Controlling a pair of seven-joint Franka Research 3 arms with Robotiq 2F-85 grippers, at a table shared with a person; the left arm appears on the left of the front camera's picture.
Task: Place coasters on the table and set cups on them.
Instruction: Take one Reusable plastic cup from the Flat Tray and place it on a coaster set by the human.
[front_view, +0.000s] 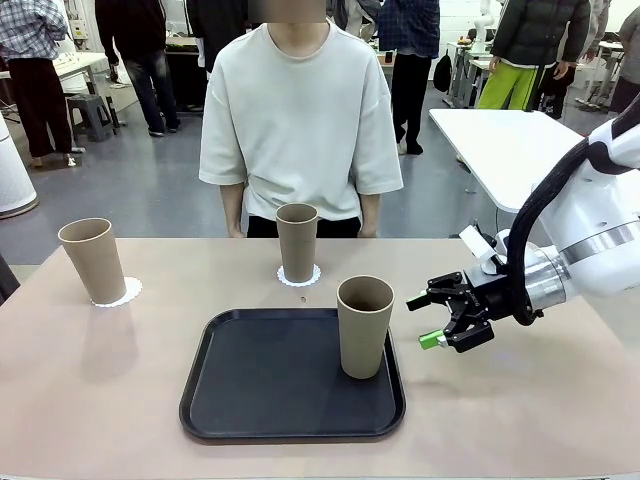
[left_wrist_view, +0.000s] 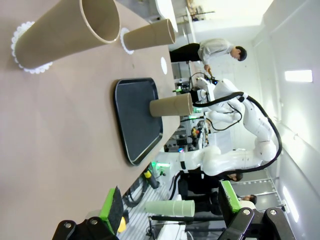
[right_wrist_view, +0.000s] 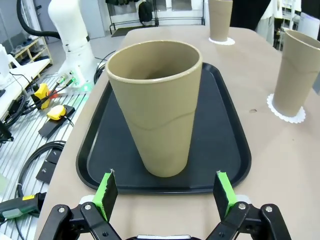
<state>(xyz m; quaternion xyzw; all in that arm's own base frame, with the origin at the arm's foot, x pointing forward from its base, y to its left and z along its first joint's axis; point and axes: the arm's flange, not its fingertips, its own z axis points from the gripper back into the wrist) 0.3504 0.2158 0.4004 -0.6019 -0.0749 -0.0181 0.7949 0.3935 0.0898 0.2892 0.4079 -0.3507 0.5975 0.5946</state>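
Observation:
Three tan cups are on the beige table (front_view: 90, 400). The left cup (front_view: 92, 260) stands on a white lacy coaster (front_view: 122, 293). The middle cup (front_view: 297, 242), in front of the person, stands on another coaster (front_view: 299, 278). The third cup (front_view: 364, 327) (right_wrist_view: 155, 110) stands upright on the black tray (front_view: 270, 380). Just right of it my right gripper (front_view: 430, 318) (right_wrist_view: 164, 195) is open, its green pads roughly level with the cup's middle and apart from it. My left gripper (left_wrist_view: 170, 205) is open and holds nothing. Far across the table lies a small white disc (left_wrist_view: 164, 65), perhaps a third coaster.
A person in a white T-shirt (front_view: 300, 120) stands at the far edge, arms down. A white table (front_view: 510, 140) stands behind on the right. Bare tabletop lies left and right of the tray. Cables and tools (right_wrist_view: 45, 110) are on the floor beside the table.

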